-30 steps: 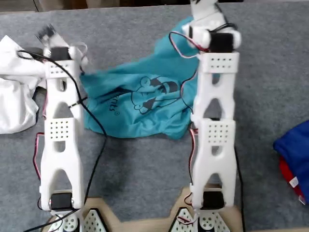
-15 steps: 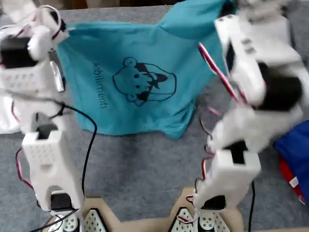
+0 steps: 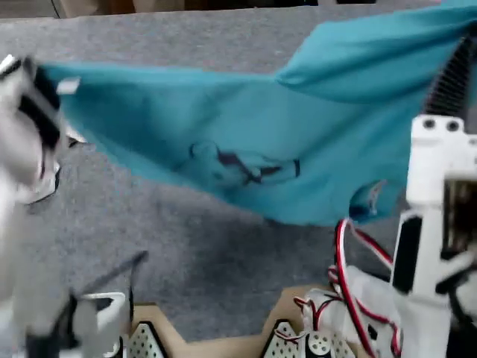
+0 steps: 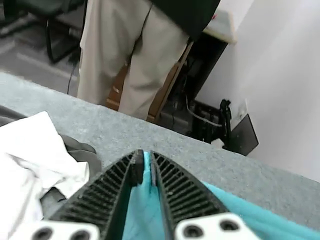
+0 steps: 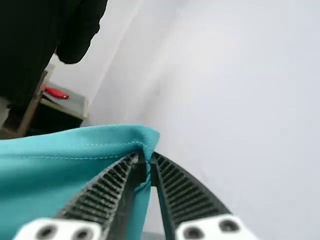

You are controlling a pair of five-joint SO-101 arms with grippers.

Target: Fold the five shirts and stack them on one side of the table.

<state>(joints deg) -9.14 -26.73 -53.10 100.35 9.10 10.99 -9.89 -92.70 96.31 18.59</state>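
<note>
My left gripper (image 4: 144,167), closed on one edge of the teal shirt (image 3: 223,142) at nine o'clock, and my right gripper (image 5: 145,167), clamped on another edge at two o'clock, hold the shirt spread wide above the grey surface (image 3: 186,246); white cloth (image 4: 30,150) lies bunched near my left gripper.

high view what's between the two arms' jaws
The teal shirt spans the whole gap, held up over the table, an edge pinched in each arm's jaws. The high view shows it.
</note>
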